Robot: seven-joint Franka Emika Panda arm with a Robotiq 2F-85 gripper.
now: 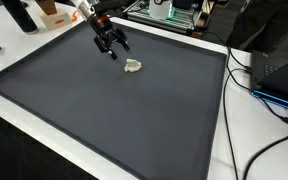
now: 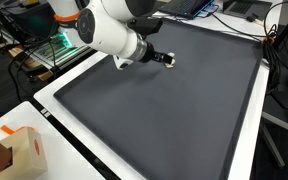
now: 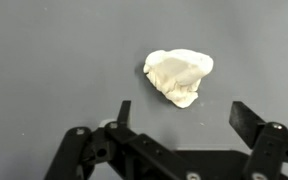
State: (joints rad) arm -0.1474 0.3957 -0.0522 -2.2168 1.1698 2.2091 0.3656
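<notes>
A small crumpled white lump (image 3: 179, 76), like a wad of cloth or paper, lies on the dark grey mat (image 3: 44, 60). In the wrist view my gripper (image 3: 184, 115) hangs just short of it with its two black fingers spread wide and nothing between them. In an exterior view the lump (image 1: 133, 66) sits on the mat at the far side, slightly right of my gripper (image 1: 114, 48), which hovers a little above the surface. In an exterior view the lump shows at the tips of my gripper's fingers.
The mat (image 1: 104, 110) covers most of a white table (image 1: 219, 140). Black cables (image 1: 269, 100) trail at one side. An orange and white box (image 2: 24, 150) stands off the mat's corner. Electronics with green lights (image 1: 169, 12) sit behind the far edge.
</notes>
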